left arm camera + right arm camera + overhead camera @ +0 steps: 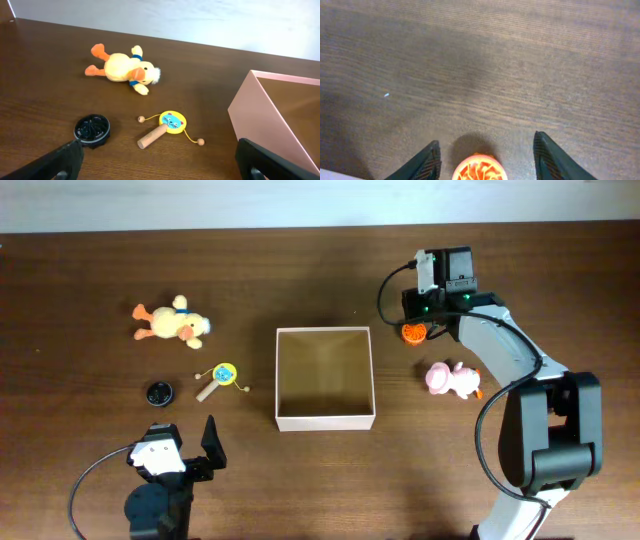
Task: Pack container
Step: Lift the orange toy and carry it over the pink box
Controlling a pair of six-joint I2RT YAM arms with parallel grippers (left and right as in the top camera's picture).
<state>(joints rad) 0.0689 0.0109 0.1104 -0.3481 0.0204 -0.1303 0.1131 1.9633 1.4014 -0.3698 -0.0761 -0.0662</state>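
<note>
Left pincer (160, 150): nearest the robot's base, to the near left of the container; its fingers stood wide apart and held nothing.
Black round disc (92, 128): flat on the surface, left of the container, just ahead of the left pincer's left finger.
Rattle drum (167, 127): a wooden handle with a yellow-and-blue face and two beads on strings; it lay between the black disc and the container's left wall, touching neither.
Container (325, 420): a square, shallow box with white outer walls, at the middle of the surface with its open top up and tan inside showing; neither pincer touched it.
Surface (320, 270): dark brown wood grain, carrying everything.
Pink plush (452, 379): on its side to the right of the container, apart from its wall, just beside the right arm's white link in the overhead view.
Yellow duck (125, 67): lying down to the far left of the container, beyond the disc and rattle, well apart from the box.
Orange wheel (480, 169): small and ribbed, right of the container's far right corner.
Right pincer (486, 142): farthest out, fingers spread apart on either side of the orange wheel, with a gap showing on each side.
</note>
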